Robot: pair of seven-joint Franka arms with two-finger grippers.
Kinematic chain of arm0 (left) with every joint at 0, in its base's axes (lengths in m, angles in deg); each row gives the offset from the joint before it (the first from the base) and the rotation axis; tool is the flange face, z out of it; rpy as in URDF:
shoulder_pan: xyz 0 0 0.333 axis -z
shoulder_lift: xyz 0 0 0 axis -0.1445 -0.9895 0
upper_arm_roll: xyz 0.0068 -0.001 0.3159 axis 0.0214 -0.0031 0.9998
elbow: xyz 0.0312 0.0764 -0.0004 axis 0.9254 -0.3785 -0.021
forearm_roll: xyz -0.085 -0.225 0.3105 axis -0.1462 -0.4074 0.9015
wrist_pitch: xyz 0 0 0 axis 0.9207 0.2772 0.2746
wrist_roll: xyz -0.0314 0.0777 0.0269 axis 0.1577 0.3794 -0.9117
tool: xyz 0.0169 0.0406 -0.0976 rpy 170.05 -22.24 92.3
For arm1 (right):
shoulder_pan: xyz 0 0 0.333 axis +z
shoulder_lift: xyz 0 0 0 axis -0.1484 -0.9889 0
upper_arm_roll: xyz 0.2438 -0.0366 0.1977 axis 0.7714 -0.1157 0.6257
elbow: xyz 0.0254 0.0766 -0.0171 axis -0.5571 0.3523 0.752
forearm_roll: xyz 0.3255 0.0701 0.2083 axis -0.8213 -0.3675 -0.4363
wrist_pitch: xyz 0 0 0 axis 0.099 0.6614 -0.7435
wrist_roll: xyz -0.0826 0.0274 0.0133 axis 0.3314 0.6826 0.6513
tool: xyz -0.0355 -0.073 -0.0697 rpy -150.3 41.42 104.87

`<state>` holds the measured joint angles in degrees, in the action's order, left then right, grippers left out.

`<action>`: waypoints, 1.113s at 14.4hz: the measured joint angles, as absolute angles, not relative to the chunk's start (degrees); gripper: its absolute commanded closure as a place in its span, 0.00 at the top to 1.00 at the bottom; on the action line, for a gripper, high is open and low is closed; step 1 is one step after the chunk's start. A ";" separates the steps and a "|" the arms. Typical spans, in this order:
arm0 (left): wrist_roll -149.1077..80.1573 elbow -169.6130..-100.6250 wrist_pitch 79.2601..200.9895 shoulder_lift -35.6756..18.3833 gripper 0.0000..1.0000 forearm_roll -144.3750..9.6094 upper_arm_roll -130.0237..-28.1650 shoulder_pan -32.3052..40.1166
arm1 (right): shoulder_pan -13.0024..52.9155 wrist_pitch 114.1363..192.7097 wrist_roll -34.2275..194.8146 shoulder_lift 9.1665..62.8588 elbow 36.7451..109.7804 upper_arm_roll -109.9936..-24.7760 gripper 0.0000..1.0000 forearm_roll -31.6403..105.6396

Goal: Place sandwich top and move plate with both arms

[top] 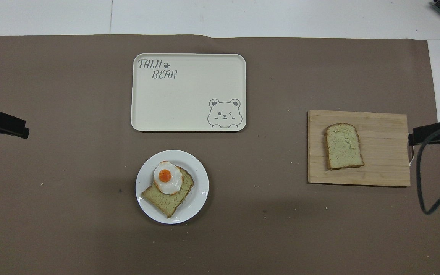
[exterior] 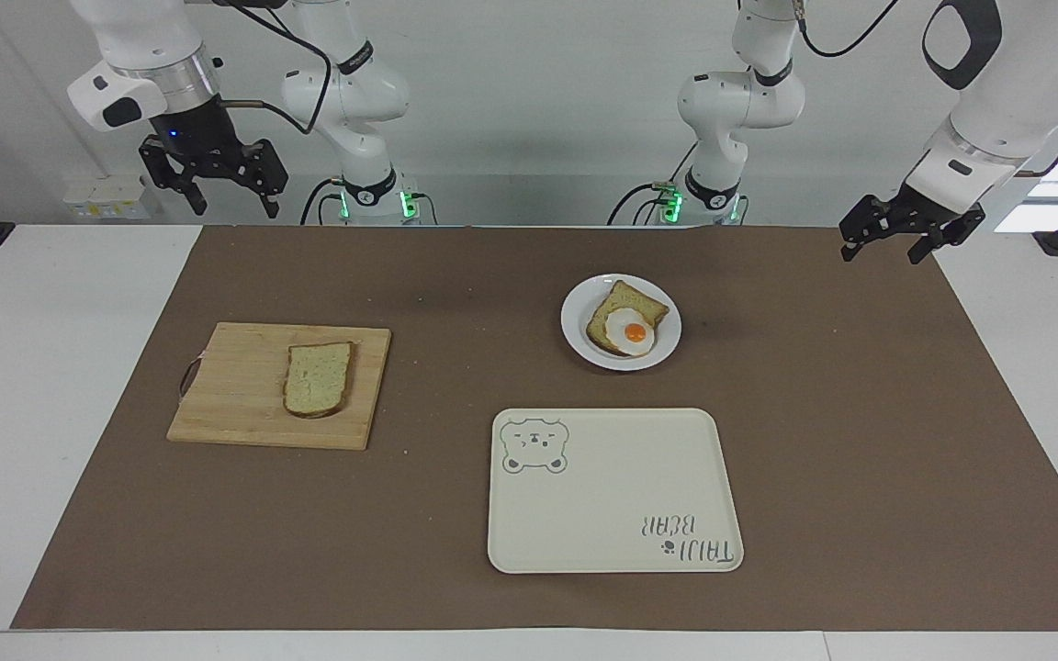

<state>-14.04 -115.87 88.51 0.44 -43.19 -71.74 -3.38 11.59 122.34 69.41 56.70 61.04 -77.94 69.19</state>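
Note:
The sandwich top (exterior: pixel 318 378), a plain bread slice, lies on a wooden cutting board (exterior: pixel 235 404) toward the right arm's end; it also shows in the overhead view (top: pixel 343 146). The small white plate (exterior: pixel 667 341) holds a toast slice with a fried egg (exterior: pixel 628 330) near the middle. My right gripper (exterior: pixel 230 204) hangs open and empty in the air over the table edge near the robots, above and apart from the board. My left gripper (exterior: pixel 880 255) hangs open and empty over the mat's side at the left arm's end.
A cream tray with a bear drawing (exterior: pixel 612 496) lies farther from the robots than the plate. A brown mat (exterior: pixel 860 441) covers the table. The board has a cord loop (exterior: pixel 185 378) at its outer end.

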 measured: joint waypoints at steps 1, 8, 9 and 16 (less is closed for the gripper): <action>-14.04 -115.87 88.51 0.44 1.00 -43.19 -71.74 -3.38 | 11.59 122.34 69.42 56.71 61.04 -77.94 1.00 69.19; -14.04 -115.87 88.51 0.44 1.00 -43.19 -71.74 -3.38 | 11.59 122.35 69.43 56.76 61.06 -77.94 1.00 69.19; -14.04 -115.87 88.51 0.44 1.00 -43.19 -71.74 -3.38 | 11.59 122.35 69.43 56.77 61.06 -77.94 1.00 69.19; -14.05 -115.87 88.51 0.44 1.00 -43.19 -71.74 -3.38 | 11.59 122.35 69.43 56.77 61.08 -77.98 1.00 69.19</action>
